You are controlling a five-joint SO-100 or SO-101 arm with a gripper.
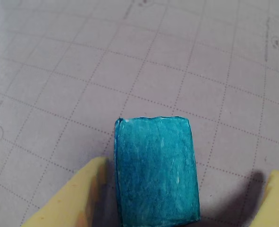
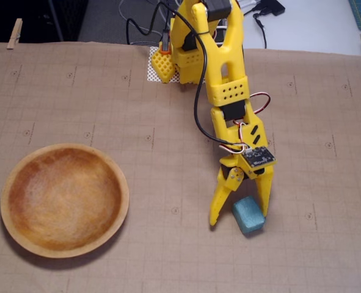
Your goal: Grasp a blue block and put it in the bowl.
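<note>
Seeing my yellow gripper [image 2: 236, 218] spread around the small teal-blue rectangular block [image 2: 248, 214], I fear its off-centre position could make it twist when closing

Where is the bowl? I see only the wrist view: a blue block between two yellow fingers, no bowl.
Observer: In the fixed view the bowl lies far left of the gripper, apart from it.
Operator: Is something inside the bowl?
Observer: No, it is empty.
Operator: Is the block already lifted?
Observer: No. The blue block rests on the brown mat, and the jaws stand open around it.
</note>
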